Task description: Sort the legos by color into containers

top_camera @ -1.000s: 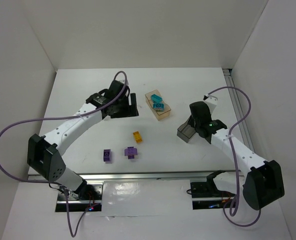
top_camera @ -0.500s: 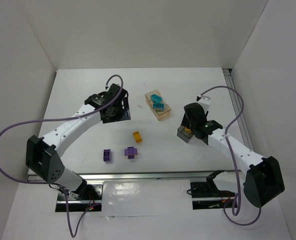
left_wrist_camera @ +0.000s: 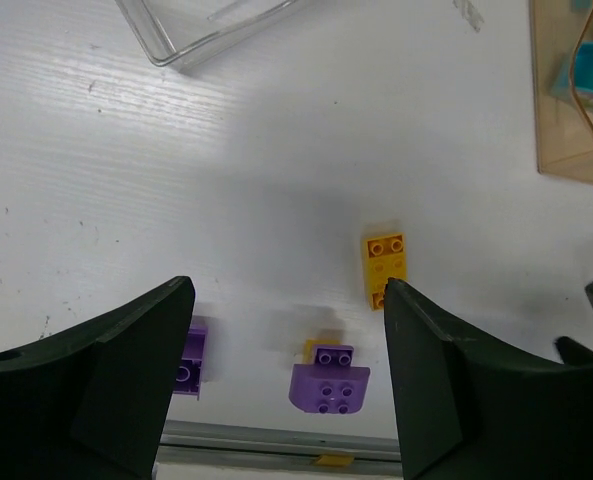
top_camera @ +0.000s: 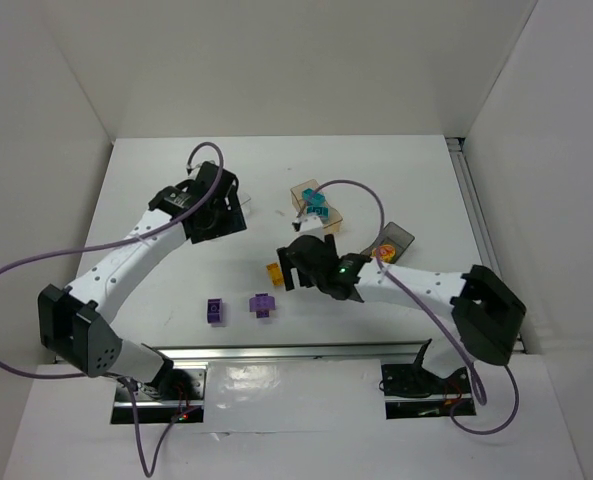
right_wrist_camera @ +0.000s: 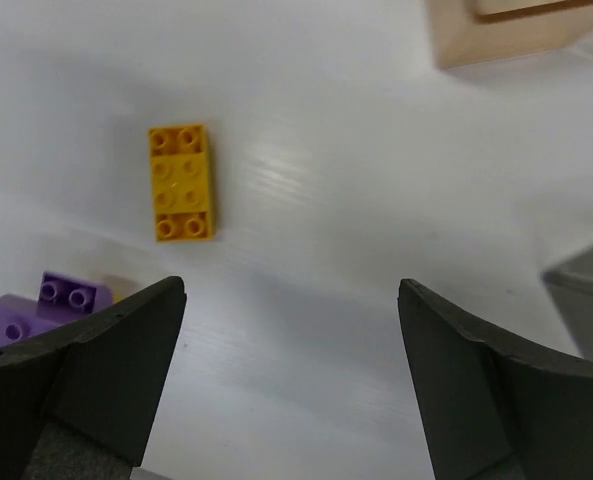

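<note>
Right arm swings across from the dark smoky-grey plastic box point(top_camera: 396, 240) to the middle of the white counter point(top_camera: 396, 170). Its pincer point(right_wrist_camera: 288, 292) hangs spread wide with nothing in it, and the small orange-yellow studded brick point(right_wrist_camera: 181, 197) lies flat just beside it. Left pincer point(left_wrist_camera: 286, 290) gapes wide too, holding nothing, near the clear colourless box point(left_wrist_camera: 206, 30). A purple brick point(top_camera: 215, 311) and a second purple one point(top_camera: 264, 304) sit toward the front edge. Teal bricks point(top_camera: 316, 205) rest in the translucent tan-orange box point(top_camera: 328, 230).
</note>
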Robot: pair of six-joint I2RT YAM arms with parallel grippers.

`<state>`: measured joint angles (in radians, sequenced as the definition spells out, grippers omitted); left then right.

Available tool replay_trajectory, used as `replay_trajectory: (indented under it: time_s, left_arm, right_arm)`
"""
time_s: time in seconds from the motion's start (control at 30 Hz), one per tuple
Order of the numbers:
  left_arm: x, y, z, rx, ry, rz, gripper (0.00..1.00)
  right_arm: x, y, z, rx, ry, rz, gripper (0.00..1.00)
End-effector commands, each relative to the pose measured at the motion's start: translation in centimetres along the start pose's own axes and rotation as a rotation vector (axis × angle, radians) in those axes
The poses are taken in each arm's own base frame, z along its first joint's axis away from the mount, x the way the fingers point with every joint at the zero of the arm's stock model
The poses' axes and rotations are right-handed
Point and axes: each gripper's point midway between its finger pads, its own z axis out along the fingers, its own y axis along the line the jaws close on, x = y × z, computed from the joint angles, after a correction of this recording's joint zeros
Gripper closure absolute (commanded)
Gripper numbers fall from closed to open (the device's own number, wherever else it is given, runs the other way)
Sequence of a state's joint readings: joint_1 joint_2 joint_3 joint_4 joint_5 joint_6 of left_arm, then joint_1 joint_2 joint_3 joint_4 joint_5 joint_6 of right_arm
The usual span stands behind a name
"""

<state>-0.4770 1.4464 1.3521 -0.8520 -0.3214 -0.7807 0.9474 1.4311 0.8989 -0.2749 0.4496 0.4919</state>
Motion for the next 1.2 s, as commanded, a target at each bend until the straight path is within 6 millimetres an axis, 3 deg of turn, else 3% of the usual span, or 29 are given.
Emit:
replay_trajectory:
  time_s: [0.0, 0.07, 0.3, 0.4, 0.5, 0.63, 0.73, 0.93, 1.03, 1.07, 1.13, 1.17]
  left_arm:
    - [-1.1, 1.3, -2.1, 0.009, -0.058, -0.062, 0.16]
    - [-1.4, 1.6, -2.3, 0.008, -0.067, -0.062, 0.16]
    - [-1.4, 1.9, -2.8, 0.035, -0.059, -0.061, 0.16]
    - [-1.2, 2.1, -2.6, 0.03, -0.052, -0.058, 0.16]
    - [-1.3, 2.1, -2.9, 0.035, -0.059, -0.052, 0.16]
    - [-1.3, 2.5, -2.9, 0.029, -0.061, -0.05, 0.16]
    - [-1.3, 2.5, -2.9, 0.029, -0.061, -0.05, 0.16]
    - [-1.3, 2.4, -3.2, 0.042, -0.063, -0.052, 0.16]
    - [-1.3, 2.4, -3.2, 0.042, -0.062, -0.052, 0.16]
    - [-1.3, 2.4, -3.2, 0.042, -0.062, -0.052, 0.16]
    - [-1.1, 2.3, -3.2, 0.051, -0.055, -0.042, 0.16]
    - [-1.1, 2.3, -3.2, 0.052, -0.055, -0.042, 0.16]
  right_arm:
    - [-0.8, 4.1, 1.3, -0.097, -0.016, -0.043, 0.05]
    - [-1.4, 5.7, 1.8, -0.15, -0.022, -0.031, 0.05]
    - [0.4, 8.6, 5.6, -0.221, 0.073, -0.13, 0.07]
    - [0.3, 9.5, 6.3, -0.243, 0.077, -0.137, 0.1]
    - [1.4, 9.3, 7.5, -0.217, 0.109, -0.152, 0.14]
    - [2.1, 9.1, 8.7, -0.183, 0.123, -0.142, 0.24]
    - [1.9, 9.0, 9.0, -0.161, 0.113, -0.13, 0.39]
    - [0.5, 7.7, 8.2, -0.091, 0.084, -0.125, 0.73]
    - [-1.9, 5.6, 6.4, -0.03, 0.029, -0.079, 0.74]
    - [-3.0, 5.1, 4.7, -0.035, -0.009, -0.045, 0.74]
    - [-4.6, 2.0, 3.3, 0.017, -0.052, 0.035, 0.74]
    - [-5.0, 0.3, 1.4, 0.025, -0.083, 0.073, 0.74]
